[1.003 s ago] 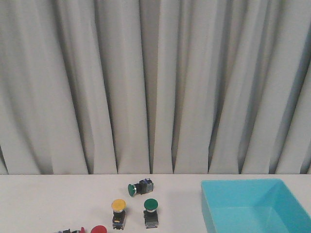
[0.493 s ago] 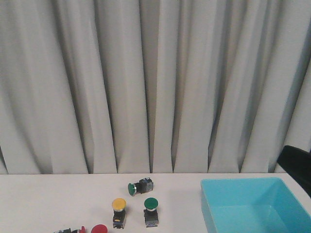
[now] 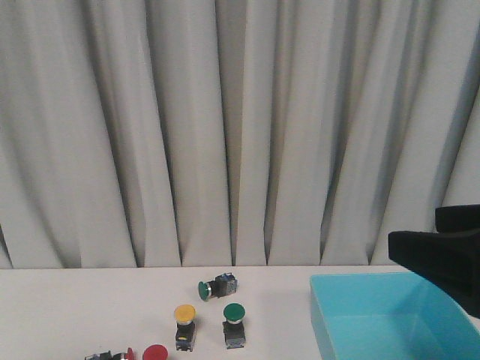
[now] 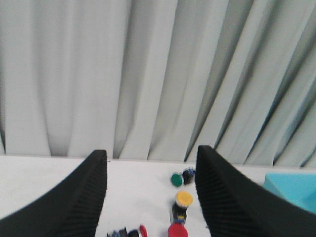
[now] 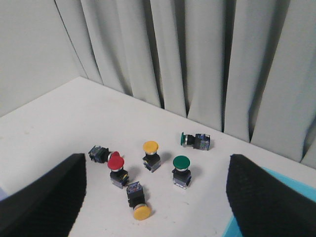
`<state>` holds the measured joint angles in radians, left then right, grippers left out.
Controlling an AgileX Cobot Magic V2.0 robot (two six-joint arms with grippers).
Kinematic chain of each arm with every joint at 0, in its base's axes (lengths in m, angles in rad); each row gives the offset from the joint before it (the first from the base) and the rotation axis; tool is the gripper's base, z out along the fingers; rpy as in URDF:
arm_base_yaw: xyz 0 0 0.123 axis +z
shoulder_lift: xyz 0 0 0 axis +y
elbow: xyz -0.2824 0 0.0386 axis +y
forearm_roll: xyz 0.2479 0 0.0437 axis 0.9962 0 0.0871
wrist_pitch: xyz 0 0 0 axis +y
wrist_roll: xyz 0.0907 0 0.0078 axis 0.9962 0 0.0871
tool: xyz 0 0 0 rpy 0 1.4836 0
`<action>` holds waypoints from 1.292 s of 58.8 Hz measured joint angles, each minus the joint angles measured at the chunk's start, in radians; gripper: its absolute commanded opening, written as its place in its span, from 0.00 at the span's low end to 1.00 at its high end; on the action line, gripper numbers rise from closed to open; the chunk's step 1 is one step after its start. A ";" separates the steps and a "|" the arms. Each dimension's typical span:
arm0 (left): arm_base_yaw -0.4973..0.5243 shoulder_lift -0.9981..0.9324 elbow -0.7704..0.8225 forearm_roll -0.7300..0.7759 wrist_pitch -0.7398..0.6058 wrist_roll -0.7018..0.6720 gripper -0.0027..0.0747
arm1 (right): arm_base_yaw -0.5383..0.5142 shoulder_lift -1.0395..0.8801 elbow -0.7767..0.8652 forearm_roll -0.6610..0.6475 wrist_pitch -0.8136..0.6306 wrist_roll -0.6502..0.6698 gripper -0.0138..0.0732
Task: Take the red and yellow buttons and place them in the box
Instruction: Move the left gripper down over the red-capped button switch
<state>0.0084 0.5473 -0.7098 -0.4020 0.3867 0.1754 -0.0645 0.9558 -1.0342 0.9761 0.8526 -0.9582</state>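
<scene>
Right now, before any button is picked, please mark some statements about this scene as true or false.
1. No button shows in the box. True.
2. Both green buttons stand upright. False: one stands, the other lies on its side.
3. The right gripper holds a yellow button. False: it is open and holds nothing.
4. Two yellow buttons are on the table, one of them lying on its side. True.
5. The left gripper is open. True.

White table (image 5: pixel 59 123): upright red button (image 5: pixel 115 163), red button on side (image 5: pixel 101 154), two yellow buttons (image 5: pixel 150 148), two green buttons (image 5: pixel 181 163), turquoise box (image 3: pixel 390 319).
</scene>
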 measured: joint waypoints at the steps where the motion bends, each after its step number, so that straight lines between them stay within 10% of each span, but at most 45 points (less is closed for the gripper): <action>1: 0.000 0.020 -0.013 0.000 0.007 0.002 0.55 | 0.000 0.000 -0.001 -0.002 0.004 0.001 0.81; 23: 0.000 0.319 -0.131 -0.071 -0.015 0.046 0.55 | 0.000 0.000 -0.001 0.054 0.013 0.003 0.80; 76: -0.092 1.114 -0.622 -0.398 0.414 0.552 0.66 | 0.000 0.005 -0.001 0.063 -0.018 0.019 0.80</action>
<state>-0.0835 1.6613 -1.3320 -0.7998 0.8007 0.7278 -0.0645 0.9611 -1.0354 1.0392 0.8350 -0.9388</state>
